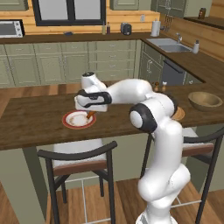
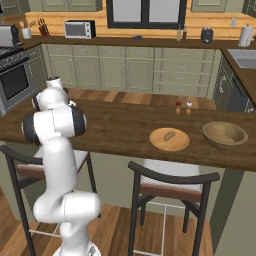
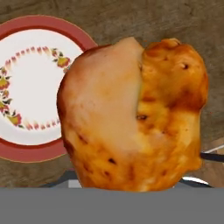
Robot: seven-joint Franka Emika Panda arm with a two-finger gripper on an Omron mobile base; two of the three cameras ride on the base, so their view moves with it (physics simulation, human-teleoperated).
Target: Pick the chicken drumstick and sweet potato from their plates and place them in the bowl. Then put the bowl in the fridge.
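The glossy orange-brown chicken drumstick (image 3: 131, 118) looms close in the hand view and hides my fingertips. It hangs under my gripper (image 1: 90, 112), which is shut on it just above the right rim of the white, red-rimmed plate (image 1: 70, 123) (image 3: 43, 22). The sweet potato (image 2: 170, 135) lies on the flat wooden plate (image 2: 159, 143) farther right along the counter; my arm partly covers that plate (image 1: 180, 115) in the left base view. The deep wooden bowl (image 1: 204, 104) (image 2: 225, 142) stands at the counter's right end. The fridge is out of view.
Two small shakers (image 2: 183, 108) stand behind the wooden plate. Two dark-framed stools (image 1: 78, 159) (image 2: 170, 185) sit under the counter's near edge. Green cabinets line the back wall, and a sink is in the right-hand side counter.
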